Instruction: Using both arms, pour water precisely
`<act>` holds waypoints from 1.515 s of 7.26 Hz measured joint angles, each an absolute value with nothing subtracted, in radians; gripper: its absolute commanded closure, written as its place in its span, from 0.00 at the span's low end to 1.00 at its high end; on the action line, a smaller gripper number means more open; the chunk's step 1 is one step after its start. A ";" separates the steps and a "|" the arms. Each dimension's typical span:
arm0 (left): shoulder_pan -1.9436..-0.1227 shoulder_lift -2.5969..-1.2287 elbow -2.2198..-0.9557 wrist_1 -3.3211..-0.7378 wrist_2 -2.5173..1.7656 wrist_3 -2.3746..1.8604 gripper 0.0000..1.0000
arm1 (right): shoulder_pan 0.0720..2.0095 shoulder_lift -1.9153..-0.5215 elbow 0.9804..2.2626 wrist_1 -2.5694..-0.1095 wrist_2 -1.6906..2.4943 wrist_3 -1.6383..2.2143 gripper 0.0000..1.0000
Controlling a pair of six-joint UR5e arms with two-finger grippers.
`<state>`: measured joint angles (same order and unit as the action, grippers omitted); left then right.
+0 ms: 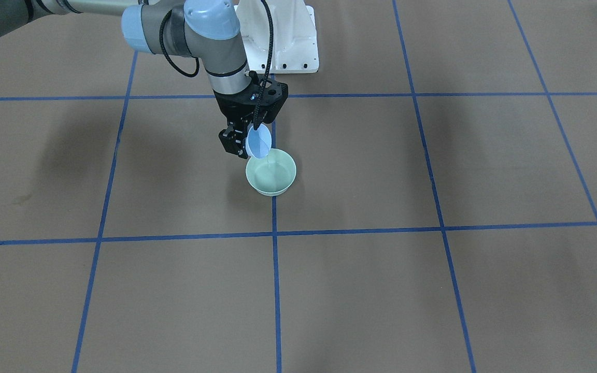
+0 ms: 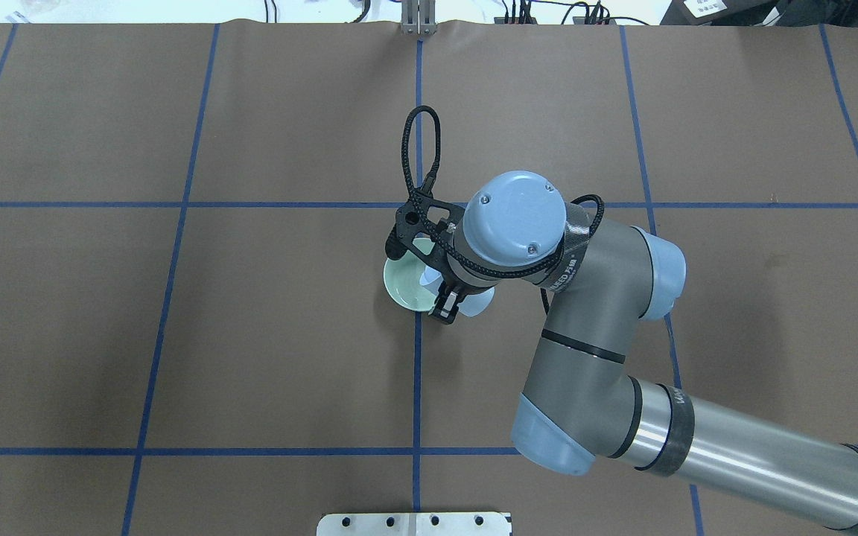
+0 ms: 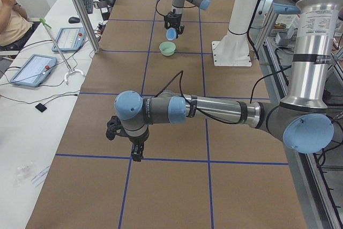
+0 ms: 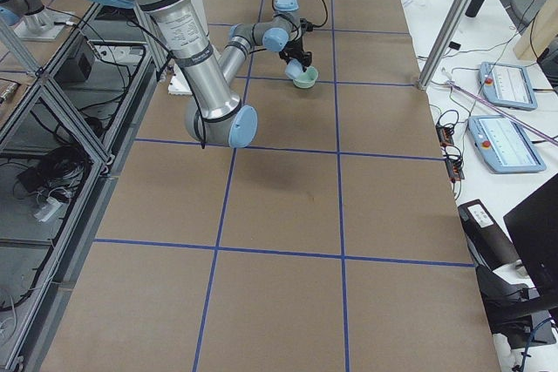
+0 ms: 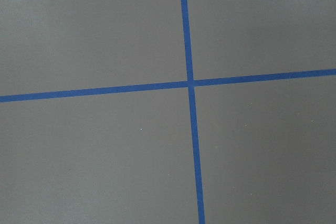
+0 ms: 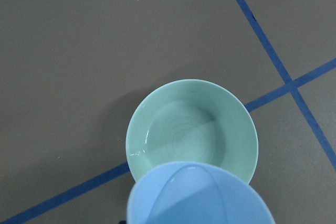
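The right gripper (image 1: 240, 141) clamps a tilted blue cup (image 1: 258, 142), water (image 1: 269, 171) falling into the green bowl (image 1: 280, 190) just below on the blue-taped brown table (image 1: 433, 290); whether the left gripper (image 3: 136, 156) is open I cannot tell.

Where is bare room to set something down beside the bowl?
Bare: the brown paper-covered table on the robot-left and operator sides of the pale green round bowl. Crowded: its robot-right rim, where the right hand tilts the light blue cup.
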<state>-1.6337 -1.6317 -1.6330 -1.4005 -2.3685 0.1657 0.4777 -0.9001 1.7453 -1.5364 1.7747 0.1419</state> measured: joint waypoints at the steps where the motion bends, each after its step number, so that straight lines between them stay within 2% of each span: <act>1: -1.634 -1.632 -1.633 -1.401 -2.368 0.166 0.00 | 0.477 -0.886 1.734 -1.555 1.773 0.138 1.00; 11: -1.634 -1.631 -1.633 -1.401 -2.368 0.166 0.00 | 0.479 -0.829 1.720 -1.677 1.769 0.095 1.00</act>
<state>-1.6337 -1.6307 -1.6330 -1.4005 -2.3685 0.1657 0.4786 -0.8291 1.7196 -1.6769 1.7688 0.0952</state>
